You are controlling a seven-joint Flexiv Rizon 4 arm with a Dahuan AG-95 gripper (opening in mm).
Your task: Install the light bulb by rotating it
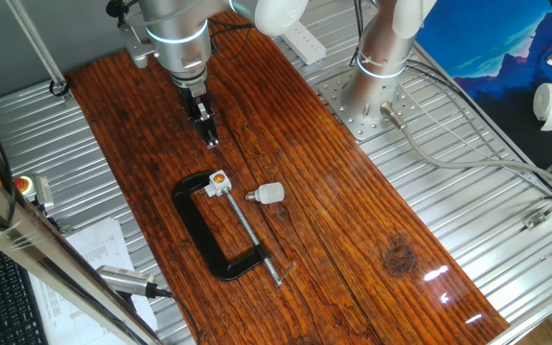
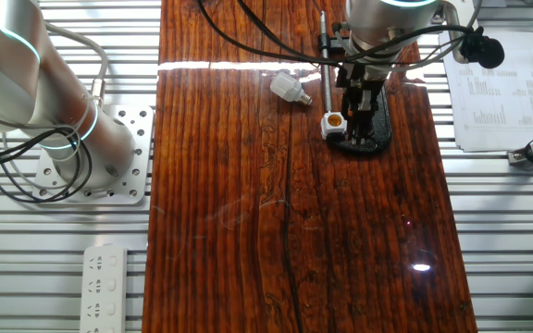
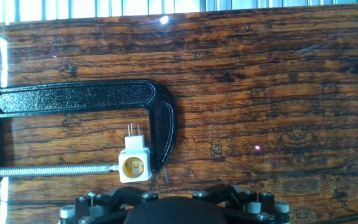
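The bulb [image 1: 271,194] lies on its side on the wooden desk [image 1: 353,220], its silvery base pointing toward the socket [image 1: 218,181]. It is near the socket but apart from it, just on the far side of the clamp's screw rod [image 1: 248,233] as one fixed view shows it. In the other fixed view the bulb [image 2: 286,88] rests left of the rod, with nothing touching it.

The socket, a small white block with an orange centre, sits pinched in the black clamp [image 1: 204,235], between the end of the rod and the clamp's frame. The hand view shows the socket [image 3: 133,163] with two thin prongs sticking up from it, the rod meeting it from the left and the clamp [image 3: 79,102] arching over it.

The claw [image 1: 211,137] hangs above the desk, fingers pointing down, just beyond the socket end of the clamp and well apart from the bulb. It holds nothing. Its fingers look close together in one fixed view, yet they are open.

A second arm's base [image 1: 377,67] is bolted beside the desk, and a white power strip [image 2: 105,287] lies on the metal surface
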